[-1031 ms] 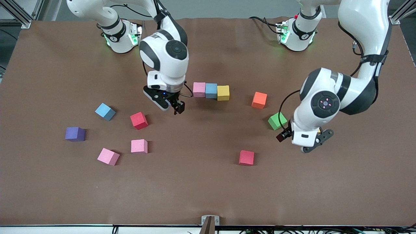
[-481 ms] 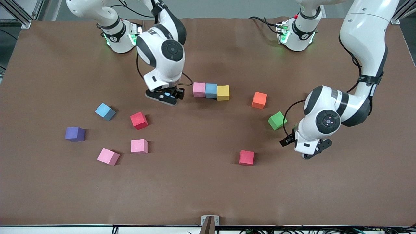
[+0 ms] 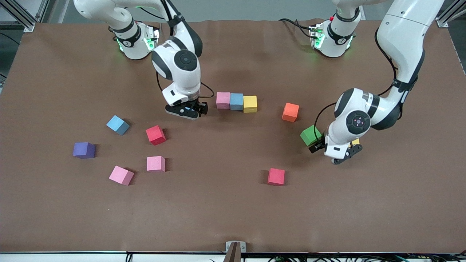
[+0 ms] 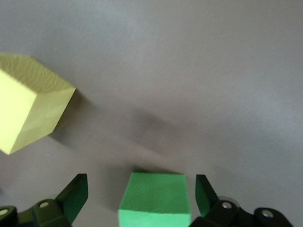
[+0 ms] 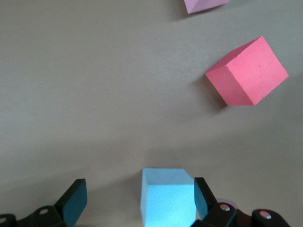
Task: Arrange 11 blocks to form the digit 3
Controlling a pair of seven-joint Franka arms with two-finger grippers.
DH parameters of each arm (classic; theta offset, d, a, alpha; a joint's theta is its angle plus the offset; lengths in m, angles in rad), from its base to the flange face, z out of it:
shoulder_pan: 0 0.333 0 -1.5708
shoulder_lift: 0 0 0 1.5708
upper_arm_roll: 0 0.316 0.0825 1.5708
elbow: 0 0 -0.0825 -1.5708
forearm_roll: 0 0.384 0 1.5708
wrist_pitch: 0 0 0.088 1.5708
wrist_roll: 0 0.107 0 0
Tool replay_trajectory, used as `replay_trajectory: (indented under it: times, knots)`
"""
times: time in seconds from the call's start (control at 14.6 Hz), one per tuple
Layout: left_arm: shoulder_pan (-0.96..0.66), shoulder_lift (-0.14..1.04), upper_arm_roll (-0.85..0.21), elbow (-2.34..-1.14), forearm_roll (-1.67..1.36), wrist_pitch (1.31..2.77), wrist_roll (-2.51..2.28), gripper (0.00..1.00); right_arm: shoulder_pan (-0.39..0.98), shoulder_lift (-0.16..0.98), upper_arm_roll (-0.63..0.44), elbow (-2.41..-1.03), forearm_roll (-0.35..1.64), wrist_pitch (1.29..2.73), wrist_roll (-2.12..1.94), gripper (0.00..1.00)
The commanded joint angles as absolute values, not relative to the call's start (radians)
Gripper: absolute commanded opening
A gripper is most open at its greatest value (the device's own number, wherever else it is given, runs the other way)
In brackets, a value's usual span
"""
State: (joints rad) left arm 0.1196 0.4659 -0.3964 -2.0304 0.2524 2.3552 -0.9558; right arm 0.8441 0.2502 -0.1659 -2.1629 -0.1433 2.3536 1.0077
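While both come down — left gripper [image 4: 137,198] wide astride green block [image 4: 155,198], right gripper [image 5: 137,201] wide above light blue block [image 5: 168,196].

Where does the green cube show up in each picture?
Front view: green cube by the left gripper, toward the left arm's end of the table.
Left wrist view: between that gripper's open fingers.
Right wrist view: not in it.
Shared landmark: the loose yellow cube beside it, only a sliver in the front view.

Robotics lab; brown-covered table [image 3: 233,218], aluminium frame [image 3: 16,12], cabling [image 3: 291,22], fixed arm bases [image 3: 333,40]
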Motion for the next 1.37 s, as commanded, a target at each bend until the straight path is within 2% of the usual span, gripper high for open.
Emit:
replay_trajectory:
  times: [0.0, 0.34, 0.89, 1.31]
  knots:
    - [0.137, 0.377, -0.413, -2.152, 0.256, 2.427, -0.979, 1.00, 0.802, 0.179, -0.133, -2.241, -0.111, 2.375, 0.945, 1.00]
    - [0.135, 0.379, -0.439, -2.151, 0.249, 2.473, -0.988, 1.00, 0.778, 0.190, -0.132, -2.269, 0.098, 2.373, 0.809, 1.00]
    - [0.126, 0.410, -0.492, -2.144, 0.264, 2.474, -0.933, 1.00, 0.761, 0.201, -0.129, -2.296, 0.100, 2.375, 0.706, 1.00]
    - [0.135, 0.439, -0.488, -2.148, 0.285, 2.465, -0.885, 0.99, 0.724, 0.236, -0.068, -2.298, 0.100, 2.387, 0.706, 1.00]
